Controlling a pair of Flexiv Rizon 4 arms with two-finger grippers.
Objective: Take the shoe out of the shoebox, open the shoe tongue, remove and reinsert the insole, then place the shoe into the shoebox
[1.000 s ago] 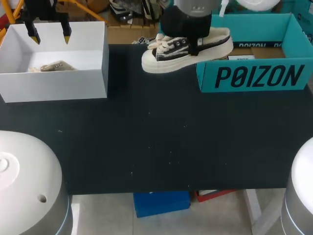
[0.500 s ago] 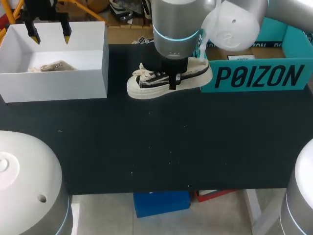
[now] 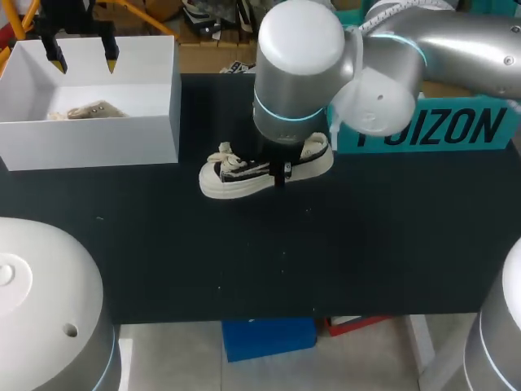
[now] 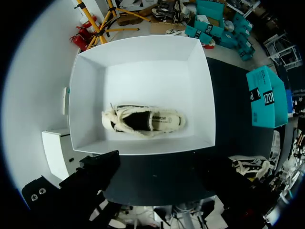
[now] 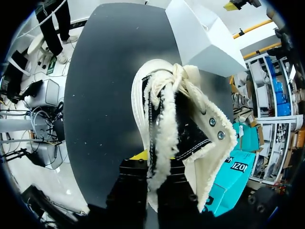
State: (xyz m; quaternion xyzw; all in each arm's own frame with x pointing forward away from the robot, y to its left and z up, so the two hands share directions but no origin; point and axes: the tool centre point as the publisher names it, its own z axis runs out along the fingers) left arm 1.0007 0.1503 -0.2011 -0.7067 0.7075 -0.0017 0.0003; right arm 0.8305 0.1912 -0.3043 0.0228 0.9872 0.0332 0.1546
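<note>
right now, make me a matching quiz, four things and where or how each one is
Things:
1 shoe
2 white box
3 teal box
4 left gripper

Places or states:
A far right of the table, partly behind the right arm
B open, above the white box
C held in the right gripper
D has another shoe inside

Pairs: 1-C, 2-D, 3-A, 4-B

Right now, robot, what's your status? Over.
Right claw shut on shoe, over table. Left claw open above white box. Teal shoebox close beside.
</note>
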